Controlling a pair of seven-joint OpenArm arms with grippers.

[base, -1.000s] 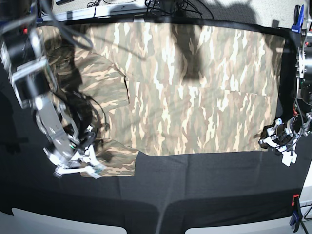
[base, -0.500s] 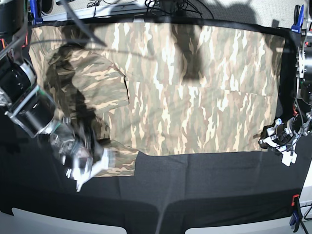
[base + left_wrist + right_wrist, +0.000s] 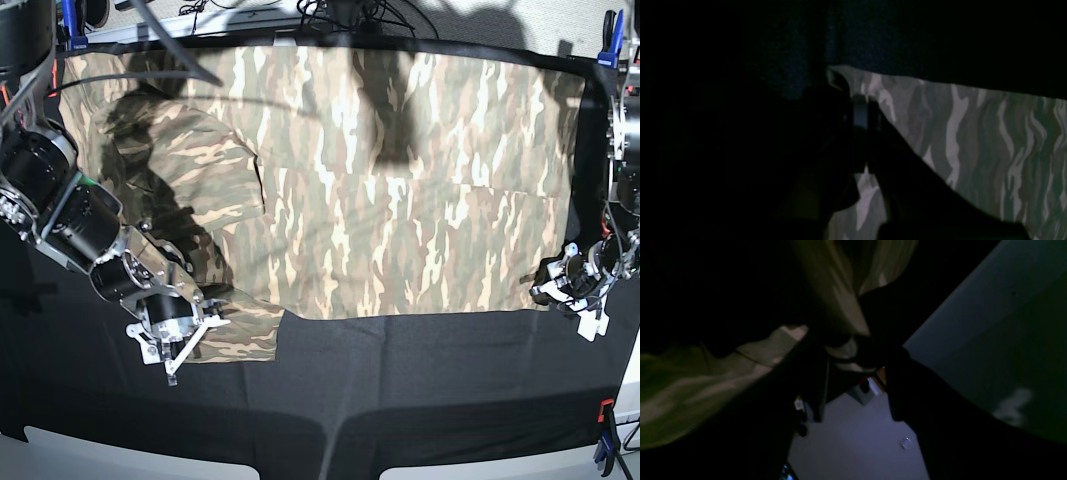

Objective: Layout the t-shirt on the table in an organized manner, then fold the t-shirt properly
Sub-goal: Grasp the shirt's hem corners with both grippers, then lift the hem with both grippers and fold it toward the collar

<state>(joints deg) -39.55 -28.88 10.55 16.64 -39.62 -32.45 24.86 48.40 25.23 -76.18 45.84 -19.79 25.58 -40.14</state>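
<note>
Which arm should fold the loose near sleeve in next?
Right. The right gripper is at the camouflage cloth t-shirt's near sleeve, jaws apart over a bunch of its cloth. The left gripper is shut on the hem corner across the black-clothed table.

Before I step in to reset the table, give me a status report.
Left gripper shut on the t-shirt hem corner. Right gripper at the near sleeve, grip unclear. Shirt spread on the table, sleeve rumpled. Nothing in the way.
</note>
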